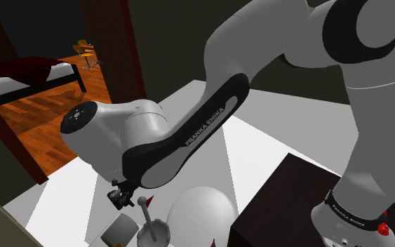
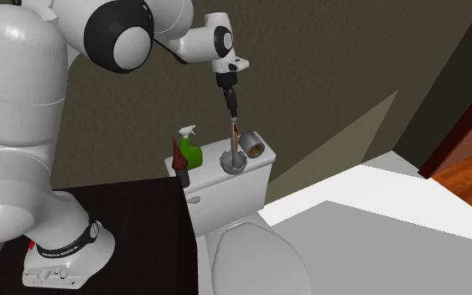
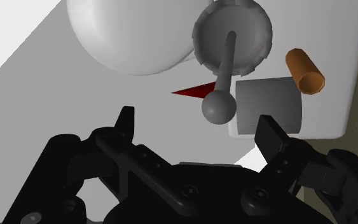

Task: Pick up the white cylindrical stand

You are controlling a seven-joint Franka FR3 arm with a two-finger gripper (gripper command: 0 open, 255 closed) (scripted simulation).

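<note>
grey cylindrical stand point(image 3: 234, 32), scalloped rim, upright rod ending in a ball knob point(image 3: 219, 107); located on toilet tank lid point(image 2: 209, 174), between green spray bottle point(image 2: 190, 151) and paper roll point(image 2: 252, 145), the roll just beside it. black gripper point(image 3: 196, 130) above the knob, fingers apart, nothing clasped. likely hazards: the round knob slipping from the pads on closing, the rod lifting out alone and leaving the base behind, or an off-centre descent nudging the roll off the lid.
</note>
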